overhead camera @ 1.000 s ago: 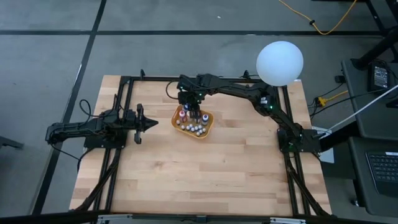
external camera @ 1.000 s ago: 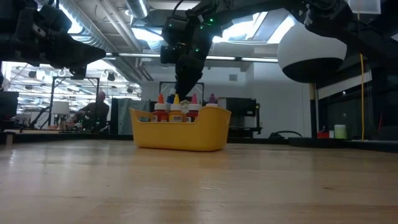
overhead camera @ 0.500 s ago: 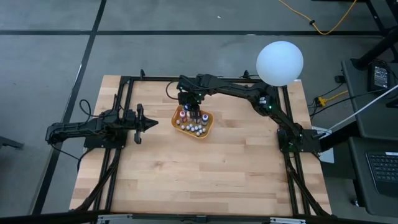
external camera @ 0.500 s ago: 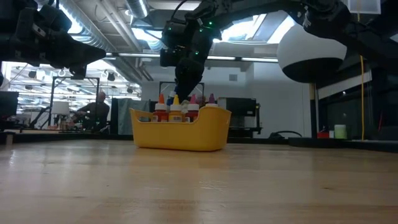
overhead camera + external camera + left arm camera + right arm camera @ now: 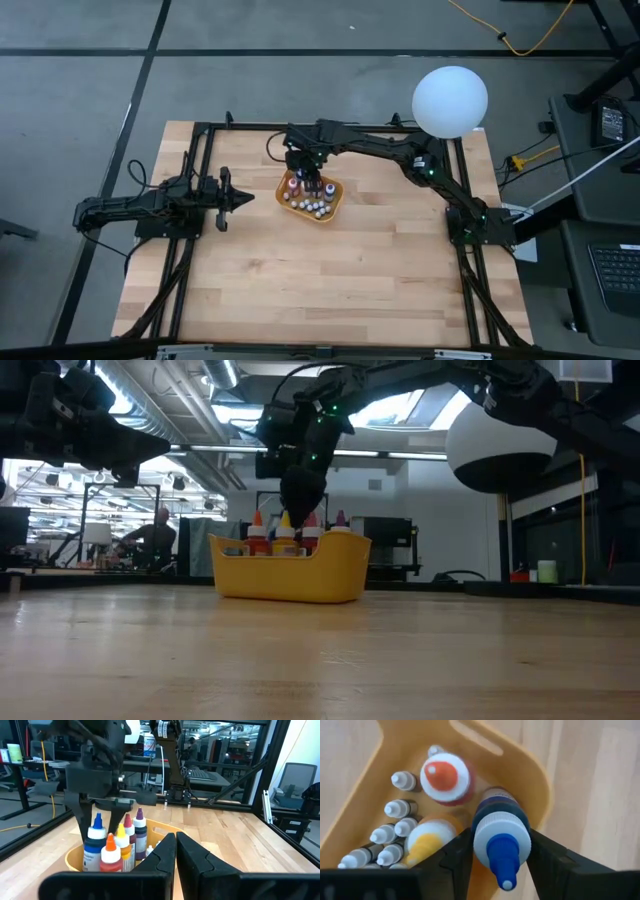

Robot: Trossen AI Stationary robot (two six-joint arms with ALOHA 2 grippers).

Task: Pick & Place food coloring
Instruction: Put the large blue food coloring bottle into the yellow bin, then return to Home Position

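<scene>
An orange tray (image 5: 338, 190) on the table's far middle holds the food coloring: upright bottles with a red top (image 5: 445, 776) and a yellow top (image 5: 427, 840), plus several tiny white-tipped droppers (image 5: 395, 827). My right gripper (image 5: 501, 845) reaches down into the tray and is part open around a blue-topped bottle (image 5: 501, 865) at the tray's corner. From the side, my right gripper (image 5: 100, 820) straddles the blue top (image 5: 97, 822). My left gripper (image 5: 245, 197) waits shut, level, left of the tray. My right gripper has the blue-topped bottle between its two fingers at the white collar of the cap (image 5: 481, 832). The fingers (image 5: 455, 860) come from above, slanting down. The bottle stands upright inside the tray beside the yellow-topped one. Its base is hidden, so whether it rests on the tray floor does not show.
A white globe (image 5: 450, 100) hangs over the table's far right corner. Black frame rails (image 5: 205, 130) run along the table's edges. Bare wood (image 5: 320, 280) stretches from the tray to the near edge. A person sits at a desk in the room behind (image 5: 150, 535).
</scene>
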